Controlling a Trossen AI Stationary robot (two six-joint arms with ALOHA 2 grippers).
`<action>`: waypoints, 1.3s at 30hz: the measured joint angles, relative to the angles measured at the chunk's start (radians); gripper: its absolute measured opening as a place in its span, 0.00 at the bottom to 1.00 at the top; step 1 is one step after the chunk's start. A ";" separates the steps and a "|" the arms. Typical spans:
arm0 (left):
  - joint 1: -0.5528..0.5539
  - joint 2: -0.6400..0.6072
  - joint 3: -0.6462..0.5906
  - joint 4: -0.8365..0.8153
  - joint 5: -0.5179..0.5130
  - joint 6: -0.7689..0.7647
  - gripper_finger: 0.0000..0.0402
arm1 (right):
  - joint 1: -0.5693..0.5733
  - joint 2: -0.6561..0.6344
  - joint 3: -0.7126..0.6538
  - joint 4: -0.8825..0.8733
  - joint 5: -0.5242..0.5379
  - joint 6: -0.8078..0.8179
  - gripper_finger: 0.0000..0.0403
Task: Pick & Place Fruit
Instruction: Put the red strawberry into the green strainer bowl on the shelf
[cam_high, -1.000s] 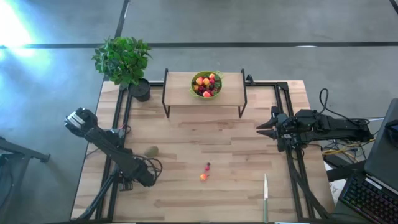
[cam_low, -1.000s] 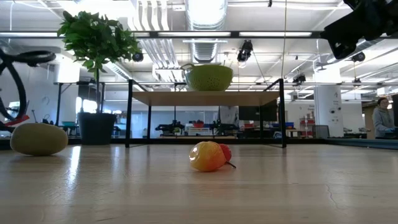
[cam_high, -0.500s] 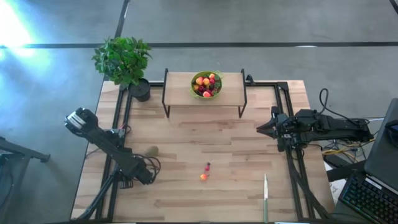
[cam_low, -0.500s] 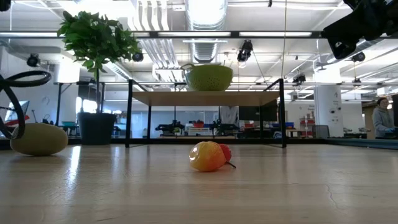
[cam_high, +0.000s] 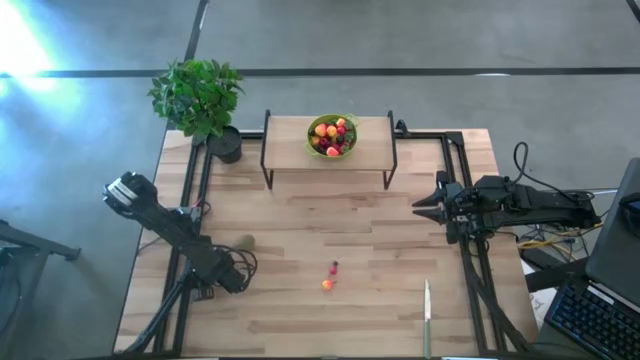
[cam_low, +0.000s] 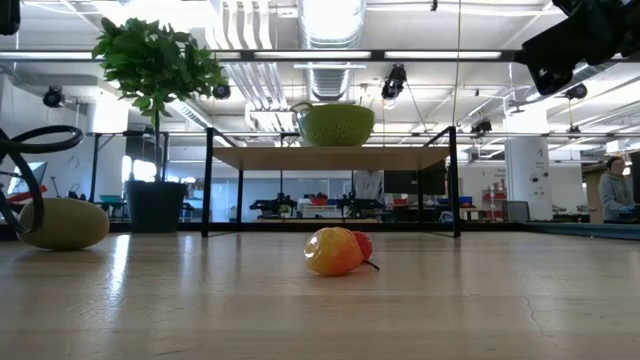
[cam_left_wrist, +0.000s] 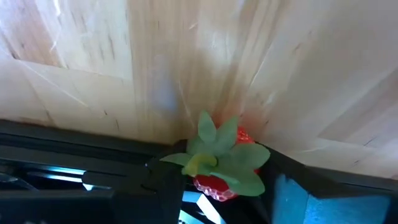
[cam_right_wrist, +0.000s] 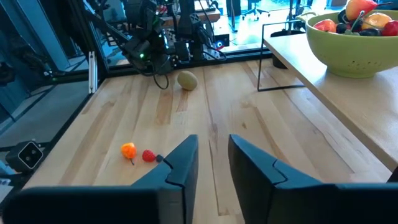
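Observation:
My left gripper (cam_high: 228, 277) is near the table's left edge, just on the near side of the fuzzy brown kiwi (cam_high: 243, 242), and is shut on a small red strawberry (cam_left_wrist: 214, 184) with a green leaf cap. The kiwi lies on its side on the wood (cam_low: 62, 223). An orange fruit (cam_high: 327, 285) and a small red one (cam_high: 333, 268) lie together mid-table (cam_low: 335, 251). The lime-green bowl (cam_high: 311, 136) holds several fruits on the raised shelf. My right gripper (cam_right_wrist: 213, 158) is open over the table's right side (cam_high: 430, 203), holding nothing. My left gripper has the strawberry pinched between its two fingers (cam_left_wrist: 155, 186), which sit on opposite sides of the red body. The leaf cap (cam_left_wrist: 217, 157) faces the wrist camera and the tip points away, toward the wood. Whether the berry is clear of the table, I cannot tell.
The shelf (cam_high: 290, 150) stands at the far middle on black legs. A potted plant (cam_high: 197, 95) fills the far left corner. A slim knife (cam_high: 427, 318) lies near the near right edge. Black frame rails run along both sides of the table.
My left arm has shifted a little toward the table's left and far side, closer to the kiwi, with its cable loop swinging lower in the low view. The fruits on the table and the right arm have kept still.

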 joint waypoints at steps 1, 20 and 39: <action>0.000 0.000 -0.001 0.001 0.000 0.000 0.44 | 0.000 0.000 0.000 0.000 0.000 0.000 0.22; 0.047 0.004 0.086 0.105 -0.002 0.053 0.38 | 0.000 0.000 0.000 0.000 0.000 0.000 0.37; 0.489 0.003 0.247 0.827 -0.133 0.590 0.37 | 0.000 0.000 0.000 0.000 0.000 0.000 0.48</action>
